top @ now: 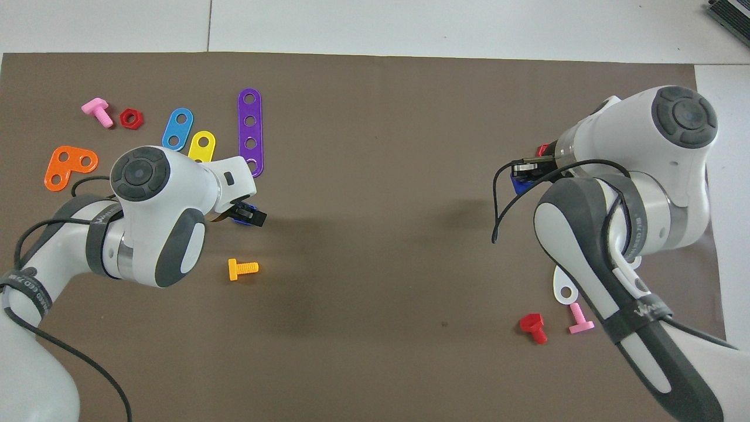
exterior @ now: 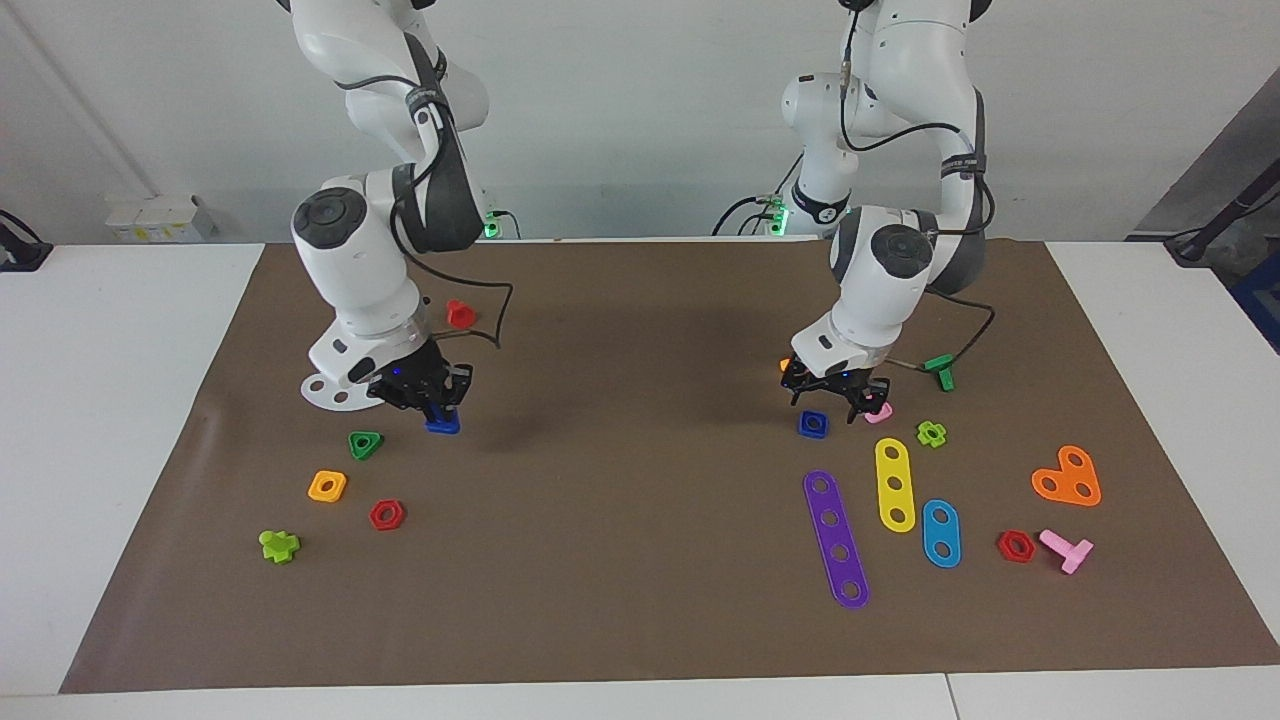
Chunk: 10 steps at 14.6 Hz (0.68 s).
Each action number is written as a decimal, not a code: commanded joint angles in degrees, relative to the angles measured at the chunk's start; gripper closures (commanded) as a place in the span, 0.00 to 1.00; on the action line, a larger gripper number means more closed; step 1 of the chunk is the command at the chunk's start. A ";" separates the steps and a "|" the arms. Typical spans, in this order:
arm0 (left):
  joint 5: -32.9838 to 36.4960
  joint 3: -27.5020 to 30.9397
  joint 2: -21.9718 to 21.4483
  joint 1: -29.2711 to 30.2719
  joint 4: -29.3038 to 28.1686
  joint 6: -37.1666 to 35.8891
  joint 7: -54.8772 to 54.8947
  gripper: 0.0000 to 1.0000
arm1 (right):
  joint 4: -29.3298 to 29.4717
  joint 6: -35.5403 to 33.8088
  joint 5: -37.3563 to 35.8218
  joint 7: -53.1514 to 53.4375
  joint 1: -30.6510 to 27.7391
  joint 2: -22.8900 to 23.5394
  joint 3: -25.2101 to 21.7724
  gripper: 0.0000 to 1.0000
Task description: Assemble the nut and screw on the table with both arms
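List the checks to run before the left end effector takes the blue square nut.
1. Right end effector shut on blue screw: ok.
2. Left end effector open: ok.
3. Blue square nut lying flat on brown mat: ok.
4. Blue square nut between the left fingers: cannot tell.
5. Pink square nut well away from left end effector: not ok, it lies close beside one finger.

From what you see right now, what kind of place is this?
Probably a robotics lab bench: two white jointed robot arms over a wide brown rectangular mat on a white tabletop, with colourful plastic toy nuts, bolts and strips scattered about.
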 commanded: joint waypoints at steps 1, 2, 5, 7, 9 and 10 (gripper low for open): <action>0.29 -0.04 1.14 0.13 -1.97 4.04 0.90 0.05 | 1.70 0.71 0.38 9.97 5.99 1.47 0.22 1.00; 0.29 -0.04 1.14 0.13 -2.05 3.95 0.90 0.05 | 1.70 2.54 0.38 13.05 8.37 1.65 0.22 1.00; 0.20 -0.04 1.32 0.13 -2.32 4.04 0.90 0.08 | 1.88 8.26 -0.32 22.37 15.75 4.71 0.05 1.00; 0.20 -0.04 2.19 -0.13 -2.41 4.74 0.63 0.10 | 1.88 11.16 -0.85 27.21 19.19 6.39 0.05 1.00; 0.20 -0.04 2.29 -0.13 -2.93 5.27 0.63 0.11 | 1.79 12.67 -1.64 29.34 20.51 7.53 0.13 1.00; 0.20 -0.04 2.29 -0.13 -3.46 5.36 0.55 0.12 | 1.88 12.93 -1.90 30.04 21.83 8.84 0.05 1.00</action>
